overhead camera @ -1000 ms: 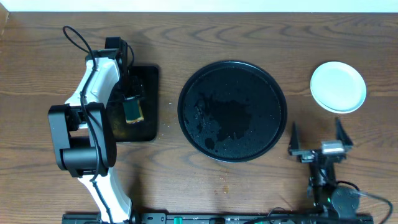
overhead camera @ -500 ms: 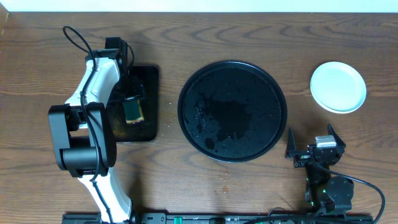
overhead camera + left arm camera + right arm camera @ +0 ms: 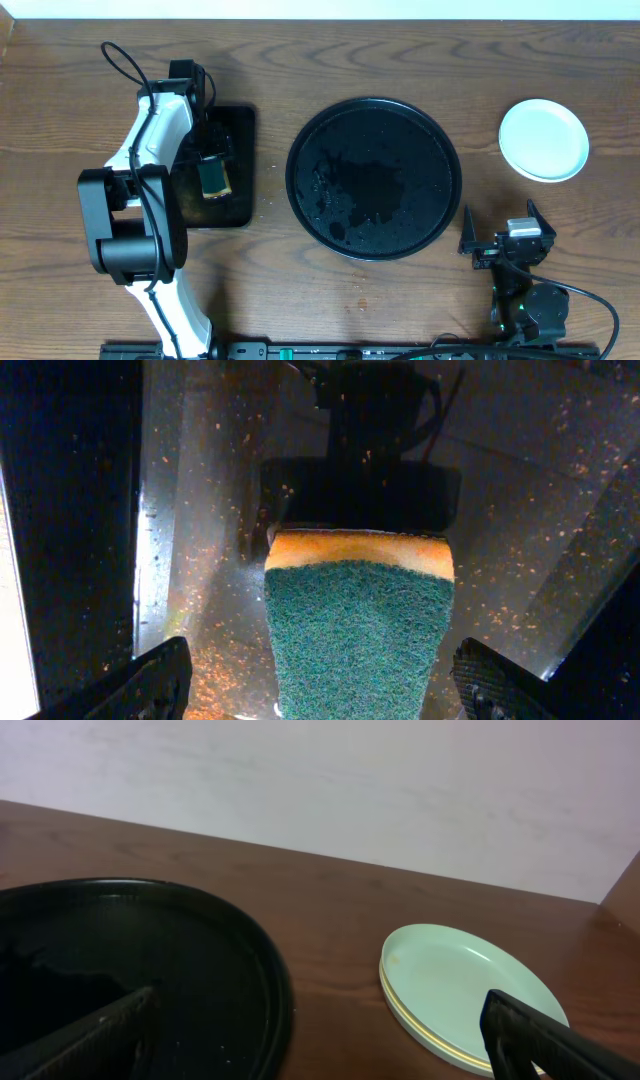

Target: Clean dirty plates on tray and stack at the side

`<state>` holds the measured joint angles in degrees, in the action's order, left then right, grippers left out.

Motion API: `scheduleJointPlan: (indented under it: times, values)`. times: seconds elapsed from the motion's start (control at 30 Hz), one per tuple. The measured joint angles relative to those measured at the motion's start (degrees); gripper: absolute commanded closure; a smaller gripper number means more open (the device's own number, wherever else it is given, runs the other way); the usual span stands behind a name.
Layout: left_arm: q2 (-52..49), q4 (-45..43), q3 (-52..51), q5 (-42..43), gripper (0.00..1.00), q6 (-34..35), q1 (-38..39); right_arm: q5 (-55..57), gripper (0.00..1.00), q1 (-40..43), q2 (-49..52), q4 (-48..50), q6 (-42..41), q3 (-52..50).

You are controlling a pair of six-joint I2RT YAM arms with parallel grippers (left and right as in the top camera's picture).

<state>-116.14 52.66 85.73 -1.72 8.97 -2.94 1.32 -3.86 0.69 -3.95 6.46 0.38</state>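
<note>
The plates (image 3: 544,139) sit stacked on the table right of the large round black tray (image 3: 372,178). In the right wrist view the stack (image 3: 470,990) shows a mint plate on top and a yellow rim beneath. The round tray holds no plate and has wet smears; its rim shows in the right wrist view (image 3: 270,990). My right gripper (image 3: 498,213) is open and empty, raised near the front edge, between tray and stack (image 3: 320,1045). My left gripper (image 3: 214,170) is open over a green-and-yellow sponge (image 3: 355,625) that lies between its fingers (image 3: 150,680) without being touched.
The sponge (image 3: 214,181) lies on a smaller rectangular black tray (image 3: 238,130) at the left, its wet surface dotted with specks. The left arm's white links stretch from the front edge to that tray. A pale wall runs along the table's far edge.
My right gripper has moved down a little and turned slightly, then stopped. The left arm, sponge, plates and round tray have not moved.
</note>
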Motion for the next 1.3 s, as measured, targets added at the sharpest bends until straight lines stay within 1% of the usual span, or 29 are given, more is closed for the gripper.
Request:
scheduleJointPlan:
  times: [0.13, 0.2, 0.27, 0.4, 0.63, 0.7, 0.83, 0.9, 0.93, 1.0, 1.1, 1.13, 1.23, 1.27, 1.3]
  values:
    - [2.73, 0.02, -0.04, 0.00, 0.16, 0.00, 1.38, 0.00, 0.01, 0.00, 0.00, 0.02, 0.00, 0.00]
    - [8.15, 0.00, -0.55, -0.07, 0.16, 0.00, 3.72, 0.00, 0.01, 0.00, -0.02, 0.02, 0.00, 0.00]
    - [15.91, -0.02, -0.66, -0.02, 0.16, 0.00, 6.75, 0.04, 0.01, 0.02, 0.00, 0.02, 0.00, 0.00]
    - [36.09, -0.20, -0.46, 0.07, 0.16, 0.00, 12.28, 0.07, 0.01, 0.02, 0.00, 0.02, 0.00, 0.00]
    - [60.59, 0.07, -0.31, 0.00, 0.16, 0.00, 12.76, 0.22, 0.01, 0.02, 0.00, 0.02, 0.00, 0.00]
    - [65.18, 0.83, -0.44, -0.37, 0.16, -0.15, 12.74, 0.22, 0.01, 0.02, -0.02, 0.02, 0.00, 0.00]
    - [78.12, 4.26, -5.38, -1.79, 0.16, -1.22, 11.65, 0.22, 0.01, 0.02, -0.02, 0.11, 0.00, 0.00]
    - [86.23, 4.52, -10.75, -2.16, 0.16, -1.57, 10.73, 0.22, 0.01, 0.02, -0.04, 0.09, 0.00, 0.00]
    - [88.72, 4.37, -12.83, -2.27, 0.16, -1.60, 10.38, 0.24, 0.01, 0.02, -0.07, 0.09, 0.00, 0.00]
    - [95.71, 3.23, -20.33, -2.64, 0.16, -1.75, 9.07, 0.22, 0.01, 0.02, -0.04, 0.07, 0.02, 0.00]
    - [102.42, -1.55, -29.20, -2.93, 0.16, -1.79, 7.41, 0.22, 0.01, 0.02, -0.07, 0.07, 0.02, 0.00]
    - [104.37, -4.59, -32.04, -2.97, 0.16, -1.79, 6.93, 0.24, 0.01, 0.02, -0.04, 0.07, 0.02, 0.00]
    - [108.61, -17.99, -39.43, -2.67, 0.16, -1.70, 5.95, 0.24, 0.01, 0.02, -0.07, 0.07, 0.02, 0.00]
    - [110.62, -26.82, -43.87, -1.92, 0.16, -1.75, 5.55, 0.22, 0.01, 0.02, -0.07, 0.04, 0.02, 0.00]
    - [111.25, -31.58, -46.14, -1.38, 0.16, -1.77, 5.46, 0.22, 0.01, 0.02, -0.07, 0.07, 0.02, 0.00]
